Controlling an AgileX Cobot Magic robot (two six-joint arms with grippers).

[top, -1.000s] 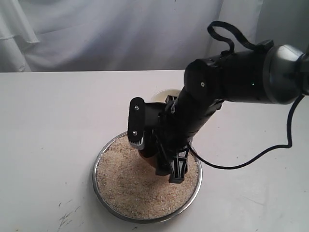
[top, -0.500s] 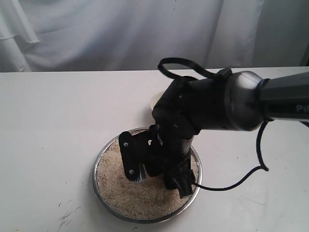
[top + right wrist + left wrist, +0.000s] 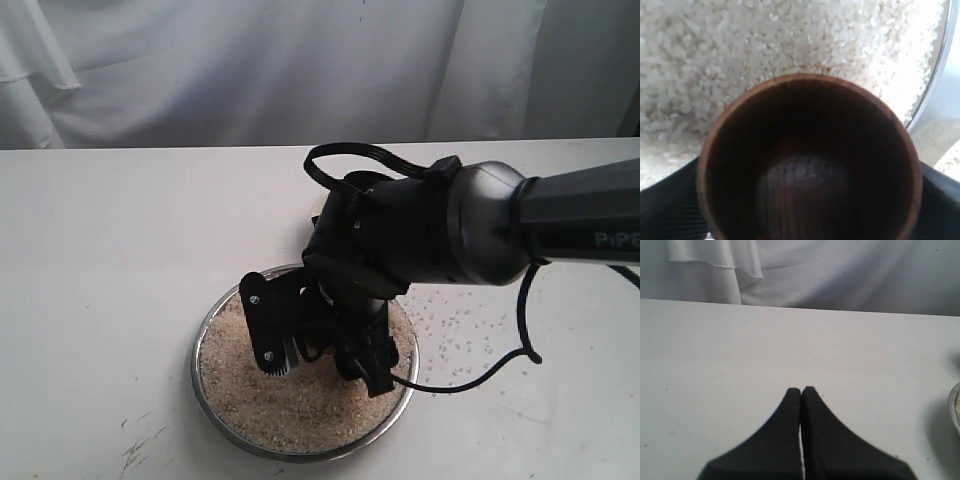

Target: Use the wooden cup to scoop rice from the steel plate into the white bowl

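Presently the right claw (image 3: 322, 368) is clamped on the wooden cup (image 3: 807, 160), which is empty and tipped low over the rice (image 3: 300, 415) inside the steel plate (image 3: 193, 368), evidently positioned to dig in. The left claw (image 3: 801, 391), pressed together, idles outside the plate's rim.

steel plate (image 3: 196, 370) 1 | wooden cup (image 3: 807, 165) 1 | rice heap (image 3: 290, 400) 1 | table (image 3: 120, 250) 1 | robot arm (image 3: 480, 235) 1

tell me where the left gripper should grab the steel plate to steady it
Probably pinch the raised rim of the steel plate on its left edge, coming in from the left. It's too wide and shallow to span, rice fills the middle, and the right arm covers its right side.
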